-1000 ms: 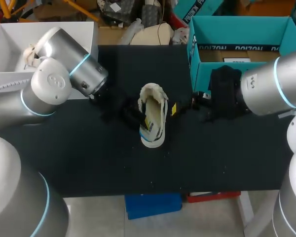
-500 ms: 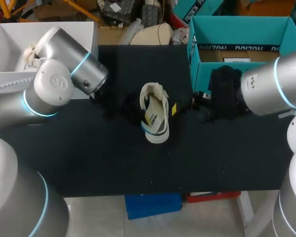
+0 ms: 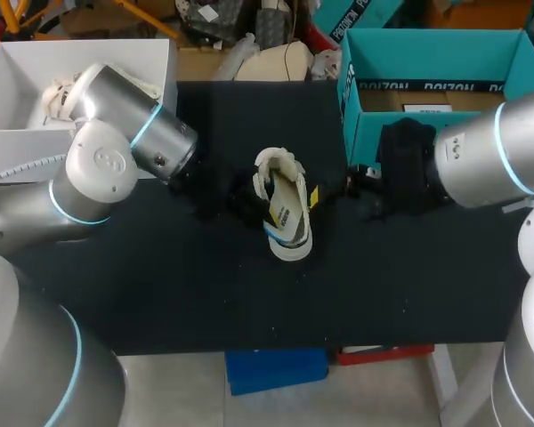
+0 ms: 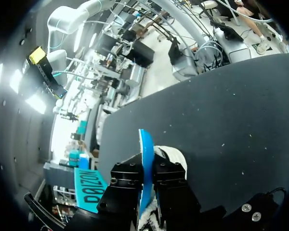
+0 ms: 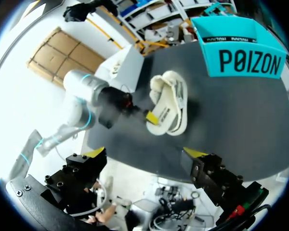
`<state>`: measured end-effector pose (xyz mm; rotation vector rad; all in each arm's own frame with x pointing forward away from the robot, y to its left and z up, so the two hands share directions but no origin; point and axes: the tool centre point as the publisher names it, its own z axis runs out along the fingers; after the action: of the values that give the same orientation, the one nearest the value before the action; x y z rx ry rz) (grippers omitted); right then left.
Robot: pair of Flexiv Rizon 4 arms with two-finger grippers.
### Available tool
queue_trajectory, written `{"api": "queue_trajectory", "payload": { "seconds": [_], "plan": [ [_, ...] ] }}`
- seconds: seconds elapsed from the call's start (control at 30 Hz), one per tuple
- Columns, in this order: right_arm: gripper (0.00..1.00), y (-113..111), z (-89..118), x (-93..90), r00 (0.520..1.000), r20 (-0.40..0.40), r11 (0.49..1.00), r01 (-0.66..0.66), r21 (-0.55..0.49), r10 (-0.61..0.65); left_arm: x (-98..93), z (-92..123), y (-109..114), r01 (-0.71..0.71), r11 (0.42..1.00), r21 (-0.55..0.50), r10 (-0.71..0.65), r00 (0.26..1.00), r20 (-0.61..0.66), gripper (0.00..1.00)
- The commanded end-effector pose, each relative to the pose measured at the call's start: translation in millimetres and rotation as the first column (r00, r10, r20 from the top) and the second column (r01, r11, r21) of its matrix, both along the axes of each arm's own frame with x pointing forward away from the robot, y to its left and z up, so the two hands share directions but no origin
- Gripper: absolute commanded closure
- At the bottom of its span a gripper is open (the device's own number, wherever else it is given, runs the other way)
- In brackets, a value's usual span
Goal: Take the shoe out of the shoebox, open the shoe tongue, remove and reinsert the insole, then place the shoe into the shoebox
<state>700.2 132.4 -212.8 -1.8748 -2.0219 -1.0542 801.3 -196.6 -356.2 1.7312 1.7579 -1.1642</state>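
A big black table (image 3: 160,294) fills the middle of the head view. A white shoe (image 3: 283,213) lies near the middle of it, out of its box. Its fluffy open end points to 12 o'clock and its toe points to about 6 o'clock. There are blue stripes on it. The blue-green shoebox (image 3: 436,55) stands open at about 2 o'clock from the shoe, at the far right part of the table, well apart from the shoe. A white box (image 3: 18,98) sits at about 10 o'clock from the shoe, by the far left corner. My left arm comes in from the left side, and the left gripper (image 4: 144,168) is at 9 o'clock of the shoe, right up against its side. In the left wrist view its two black fingers (image 4: 127,180) are squeezed together on a thin blue strip of the shoe, with the white fluffy part just beside them. So the left gripper is holding the shoe's insole tight. My right arm comes in from the right side. The right gripper (image 5: 144,153) is at 3 o'clock of the shoe, between the shoe and the shoebox. In the right wrist view its two yellow tips stand far apart with nothing in them, so its jaws are let go. The shoe lies ahead of it and the shoebox is off to one side.
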Motion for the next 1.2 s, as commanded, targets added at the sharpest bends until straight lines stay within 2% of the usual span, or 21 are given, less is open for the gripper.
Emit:
{"api": "queue_trajectory", "payload": {
  "seconds": [0.03,0.27,0.67,0.8,1.0,1.2],
  "plan": [
    [0.00,1.5,0.2,-0.3,1.000,0.000,1.000,0.002,-0.003,-0.002,-14.1,4.9,-0.6,-0.046,0.999,-0.003,0.046,0.999,0.001,1.00],
    [0.00,1.5,0.2,-0.3,1.000,0.000,1.000,0.002,-0.003,-0.002,-33.6,17.8,-3.7,-0.141,0.990,-0.033,0.138,0.988,-0.068,1.00],
    [0.00,1.5,0.2,-0.3,1.000,0.000,1.000,0.002,-0.003,-0.002,-61.1,24.3,-8.2,-0.206,0.979,-0.012,0.205,0.977,-0.059,1.00],
    [0.00,1.5,0.2,-0.3,1.000,0.000,1.000,0.002,-0.003,-0.002,-57.1,15.6,-10.5,-0.239,0.971,-0.001,0.238,0.968,-0.077,1.00],
    [0.00,1.5,0.2,-0.3,1.000,0.000,1.000,0.002,-0.003,-0.002,-40.9,6.8,-13.1,-0.277,0.961,0.001,0.277,0.958,-0.071,1.00],
    [0.00,1.5,0.2,-0.3,1.000,0.000,1.000,0.002,-0.003,-0.002,-25.4,5.6,-19.9,-0.278,0.960,-0.027,0.276,0.959,-0.058,1.00]
  ]
}}
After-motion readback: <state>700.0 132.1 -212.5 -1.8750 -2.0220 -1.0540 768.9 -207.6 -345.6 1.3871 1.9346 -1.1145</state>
